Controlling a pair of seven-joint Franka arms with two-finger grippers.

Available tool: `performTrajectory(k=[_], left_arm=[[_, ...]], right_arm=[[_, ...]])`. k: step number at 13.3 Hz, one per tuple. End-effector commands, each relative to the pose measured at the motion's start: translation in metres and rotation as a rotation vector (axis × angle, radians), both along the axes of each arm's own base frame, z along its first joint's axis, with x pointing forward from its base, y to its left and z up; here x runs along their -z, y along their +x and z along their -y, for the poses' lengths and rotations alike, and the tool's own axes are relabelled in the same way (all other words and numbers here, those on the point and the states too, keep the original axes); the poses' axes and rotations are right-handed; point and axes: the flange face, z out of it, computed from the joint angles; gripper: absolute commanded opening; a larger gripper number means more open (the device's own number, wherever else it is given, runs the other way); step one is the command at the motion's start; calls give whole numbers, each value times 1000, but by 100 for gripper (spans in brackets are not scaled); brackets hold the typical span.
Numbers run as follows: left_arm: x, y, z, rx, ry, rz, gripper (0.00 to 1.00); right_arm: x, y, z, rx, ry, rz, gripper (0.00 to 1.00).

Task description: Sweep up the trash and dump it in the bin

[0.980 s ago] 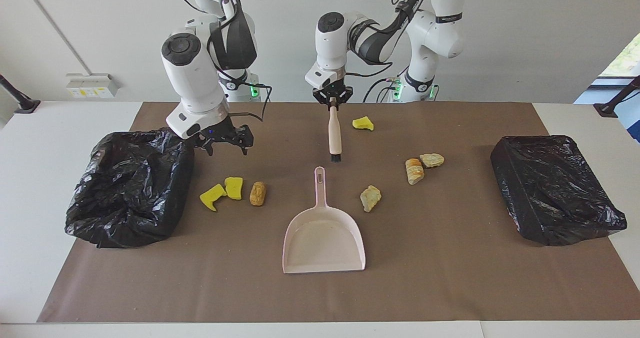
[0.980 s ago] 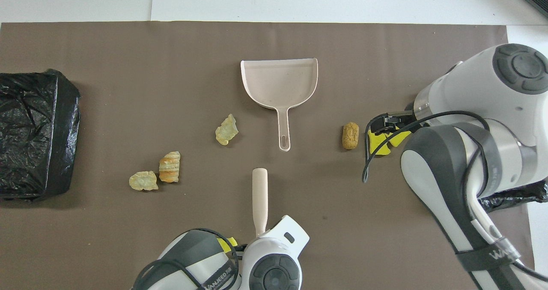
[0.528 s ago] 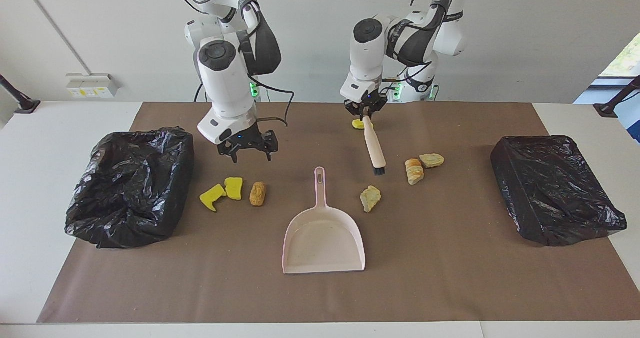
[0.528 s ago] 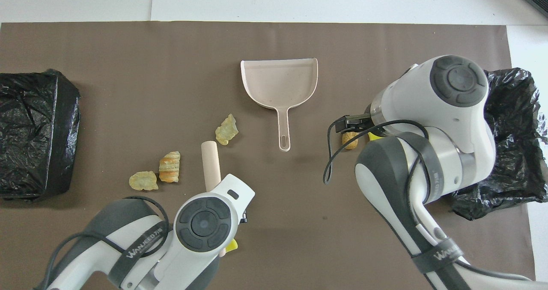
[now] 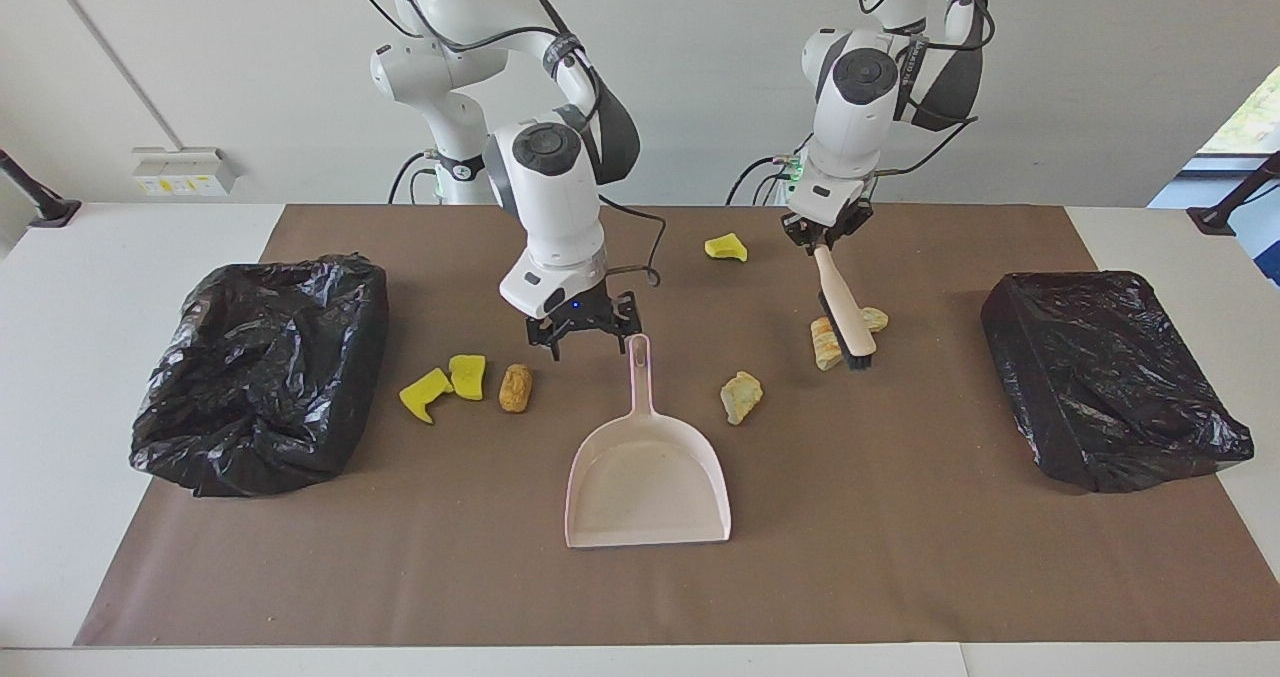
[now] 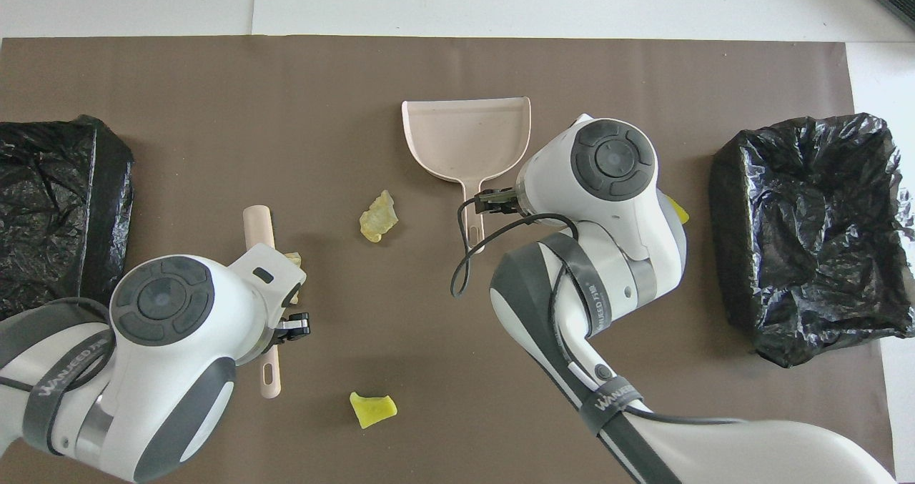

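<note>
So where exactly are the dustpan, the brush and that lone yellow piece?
dustpan (image 5: 648, 477), facing view, bare floor of its scoop.
brush (image 5: 838, 302), facing view, middle of its beige handle.
lone yellow piece (image 5: 725, 247), facing view, its middle.

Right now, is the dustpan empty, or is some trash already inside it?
Empty. The dustpan lies flat on the mat with a bare tray in both views; the nearest trash, a pale lump, lies on the mat beside its handle.
</note>
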Motion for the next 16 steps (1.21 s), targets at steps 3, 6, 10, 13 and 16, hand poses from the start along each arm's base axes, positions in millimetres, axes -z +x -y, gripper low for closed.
performTrajectory(k=[3,6,10,13,16], left_arm=[[14,-23,-60,6,3,-13,0],[16,-22,-82,-36,4,-23,0],[33,-46,-113,-67,5,-55,0],[55,-57,-121,-90,17,-99,0],[55,-58,-119,-93,18,-100,0]], right_arm=[[34,-5,-43,-25,23,-3,100],[46,-13,-46,-44,12,-19,100],[57,-8,-43,-38,13,-15,100],[60,-10,-48,-41,13,-15,100],[60,-9,-46,-39,14,-13,66]])
